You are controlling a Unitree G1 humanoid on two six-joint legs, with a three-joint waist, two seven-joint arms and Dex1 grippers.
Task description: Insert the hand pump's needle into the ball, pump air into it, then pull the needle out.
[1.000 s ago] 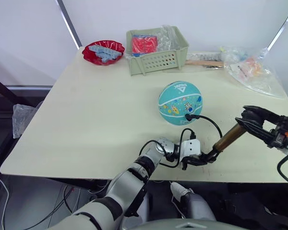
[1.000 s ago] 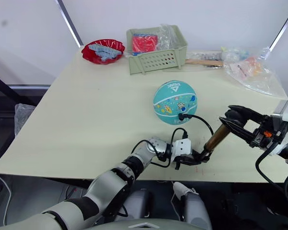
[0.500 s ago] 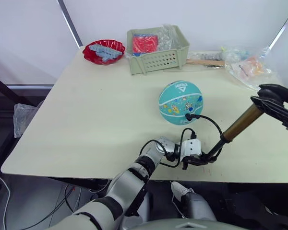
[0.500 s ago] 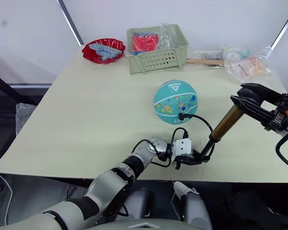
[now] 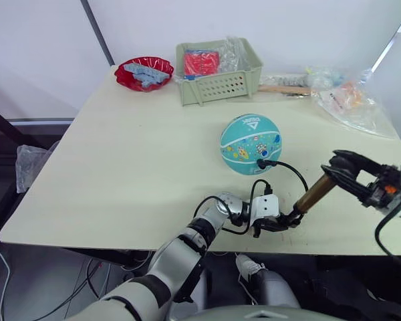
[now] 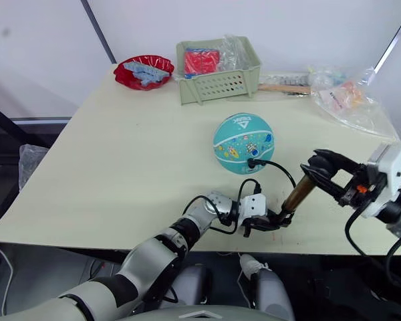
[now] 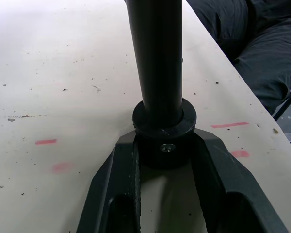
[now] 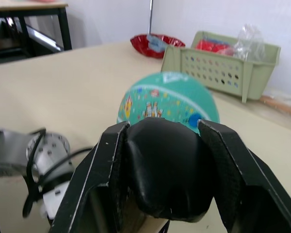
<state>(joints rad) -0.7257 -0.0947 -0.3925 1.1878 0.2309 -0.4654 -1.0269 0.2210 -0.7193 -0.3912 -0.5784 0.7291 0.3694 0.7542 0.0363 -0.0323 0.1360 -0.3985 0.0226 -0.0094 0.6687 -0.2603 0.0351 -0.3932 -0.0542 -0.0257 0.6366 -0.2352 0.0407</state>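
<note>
Ball [image 5: 250, 143] round teal | hand pump [image 5: 312, 194] brass cyl, tilted | both grippers clamped

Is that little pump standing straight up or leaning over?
Leaning. The hand pump tilts from its base, held in the left hand, toward the right hand on its handle.

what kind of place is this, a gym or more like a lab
More likely a lab or test room than a gym: a plain work table against a bare white wall, with a green basket and a red bowl with a light-blue cloth in it set out.
</note>
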